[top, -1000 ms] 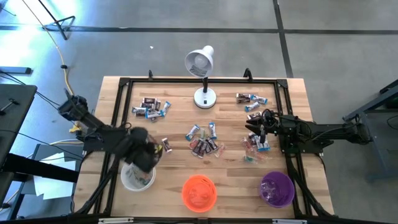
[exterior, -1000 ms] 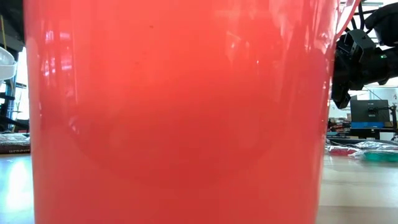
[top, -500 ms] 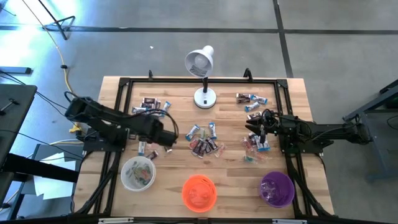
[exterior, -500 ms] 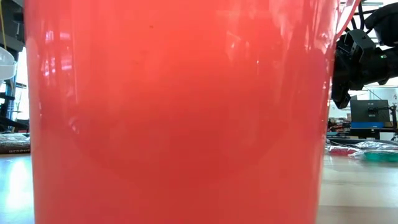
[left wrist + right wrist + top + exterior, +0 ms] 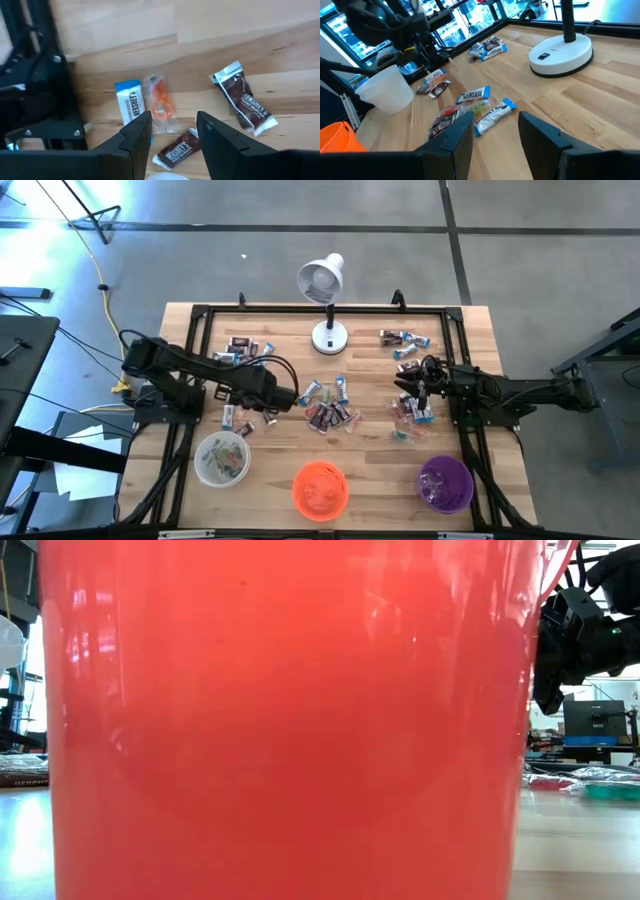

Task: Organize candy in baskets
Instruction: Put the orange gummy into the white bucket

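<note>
i start on my left. a second ago my left hand (image 5: 283, 397) was over the white basket (image 5: 222, 458). now it has swung away and hangs over the few candies beside the white basket. that tells me one drop is done and i am going for the next piece. the left hand's fingers (image 5: 137, 135) are spread apart and hold nothing. right under them is a brown candy (image 5: 176, 149). just past the tips lie a blue candy (image 5: 130, 102) and an orange one (image 5: 161, 100). another brown candy (image 5: 243, 98) lies off to the side. i think the brown one under the hand is the easy pick.

some candy is already in the white basket. the orange basket (image 5: 320, 488) sits next to it, then the purple basket (image 5: 445, 483). a white lamp (image 5: 326, 305) stands at the far side.

my right hand (image 5: 418, 385) has not moved at all. it waits by a small pile of candy (image 5: 412, 412), and it is spread apart and empty too. from it i see a blue candy (image 5: 492, 114) close in front.

lots of candy is still loose, so there is much left to do.
</note>
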Robot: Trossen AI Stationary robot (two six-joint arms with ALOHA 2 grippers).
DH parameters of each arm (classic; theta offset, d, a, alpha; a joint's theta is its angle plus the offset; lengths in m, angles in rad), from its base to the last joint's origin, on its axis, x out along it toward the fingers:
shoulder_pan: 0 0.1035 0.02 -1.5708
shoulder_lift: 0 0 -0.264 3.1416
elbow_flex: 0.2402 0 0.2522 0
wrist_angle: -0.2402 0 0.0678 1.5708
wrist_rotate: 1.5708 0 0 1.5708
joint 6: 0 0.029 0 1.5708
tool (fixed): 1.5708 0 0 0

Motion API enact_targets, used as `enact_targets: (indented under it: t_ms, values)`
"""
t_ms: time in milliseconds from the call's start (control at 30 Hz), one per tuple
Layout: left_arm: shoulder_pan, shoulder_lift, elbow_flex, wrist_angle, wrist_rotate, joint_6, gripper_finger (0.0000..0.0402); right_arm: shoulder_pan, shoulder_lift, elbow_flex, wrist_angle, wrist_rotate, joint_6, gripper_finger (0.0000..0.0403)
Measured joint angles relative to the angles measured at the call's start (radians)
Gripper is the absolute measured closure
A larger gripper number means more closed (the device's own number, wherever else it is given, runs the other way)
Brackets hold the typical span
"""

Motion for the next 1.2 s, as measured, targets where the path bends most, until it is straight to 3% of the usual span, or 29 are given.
enact_targets:
  t_ms: [200,467,967,1200]
  values:
    - [0.013,-0.029,-0.119,0.159,0.066,0.002,0.0257,0.000,0.000,0.000,0.000,-0.001,0.000,0.0251]
    - [0.000,-0.048,-0.191,0.169,0.096,-0.061,0.0257,0.000,0.001,0.000,0.000,-0.001,0.000,0.0251]
    - [-0.002,-0.093,-0.375,0.345,0.122,-0.090,0.0257,0.000,0.006,0.000,0.000,-0.004,0.000,0.0251]
    - [0.002,-0.099,-0.450,0.505,0.137,-0.122,0.0257,0.000,0.005,0.000,0.000,-0.004,0.000,0.0251]
